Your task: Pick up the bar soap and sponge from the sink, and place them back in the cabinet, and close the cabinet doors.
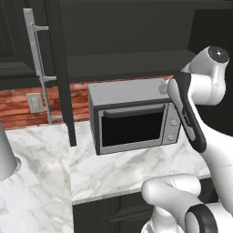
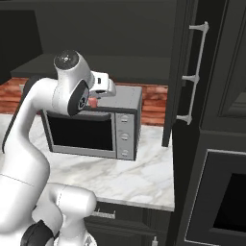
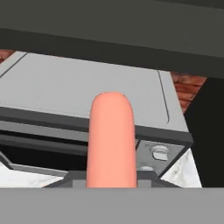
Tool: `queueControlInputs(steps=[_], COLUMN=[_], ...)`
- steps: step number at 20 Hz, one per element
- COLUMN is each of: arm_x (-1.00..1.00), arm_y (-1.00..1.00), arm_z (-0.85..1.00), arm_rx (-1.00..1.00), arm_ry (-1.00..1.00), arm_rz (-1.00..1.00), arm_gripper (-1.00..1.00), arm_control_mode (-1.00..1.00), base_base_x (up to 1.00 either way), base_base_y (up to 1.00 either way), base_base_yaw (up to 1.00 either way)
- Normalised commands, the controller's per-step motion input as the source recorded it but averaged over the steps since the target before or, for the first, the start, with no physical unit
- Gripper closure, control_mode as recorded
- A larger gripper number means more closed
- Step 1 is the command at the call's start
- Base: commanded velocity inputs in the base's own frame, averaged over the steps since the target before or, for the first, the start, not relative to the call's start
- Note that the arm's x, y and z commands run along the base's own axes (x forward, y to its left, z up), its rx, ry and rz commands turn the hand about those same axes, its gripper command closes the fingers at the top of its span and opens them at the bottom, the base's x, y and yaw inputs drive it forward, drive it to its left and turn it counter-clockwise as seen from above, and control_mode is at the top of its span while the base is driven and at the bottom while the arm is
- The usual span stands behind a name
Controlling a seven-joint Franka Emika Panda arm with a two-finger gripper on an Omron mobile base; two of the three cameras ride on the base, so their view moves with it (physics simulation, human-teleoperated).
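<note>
From the left base view, I'm seeing my arm reaching over the grey microwave [image 1: 132,116] on the marble tabletop [image 1: 118,175]. From the right, the claw [image 2: 93,102] is hovering above the microwave, below the open cabinet [image 2: 110,67]. In the hand view, the claw is clamping the bar soap [image 3: 110,140].

1. A grey microwave [image 1: 132,118] stands on the white marble tabletop [image 1: 123,170], its dark glass door shut.
2. Above it hangs the dark cabinet [image 1: 123,32], one black door [image 1: 63,73] swung open edge-on, its silver bar handle [image 1: 38,63] to the left.
3. Red brick wall [image 1: 16,102] carries a socket [image 1: 35,102].
4. The white arm [image 1: 200,109] rises at right, its wrist just beside the microwave's upper right corner.
</note>
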Motion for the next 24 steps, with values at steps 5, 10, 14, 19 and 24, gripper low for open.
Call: queueControlInputs(steps=[5,10,14,19,24], arm_x=[0.0,0.0,0.04,0.3,0.53], arm_y=[0.0,0.0,0.0,0.0,0.0], arm_z=[0.45,0.49,0.43,0.23,0.09], arm_rx=[0.0,0.0,0.0,0.0,0.0], arm_ry=[-0.24,-0.18,-0.06,0.0,0.0], arm_rz=[0.0,0.0,0.0,0.0,0.0], arm_gripper=[1.0,1.0,1.0,1.0,1.0], arm_control_mode=[-1.0,-1.0,-1.0,-1.0,-1.0], base_base_x=[0.0,0.0,0.0,0.0,0.0], base_base_y=[0.0,0.0,0.0,0.0,0.0], base_base_yaw=[0.0,0.0,0.0,0.0,0.0])
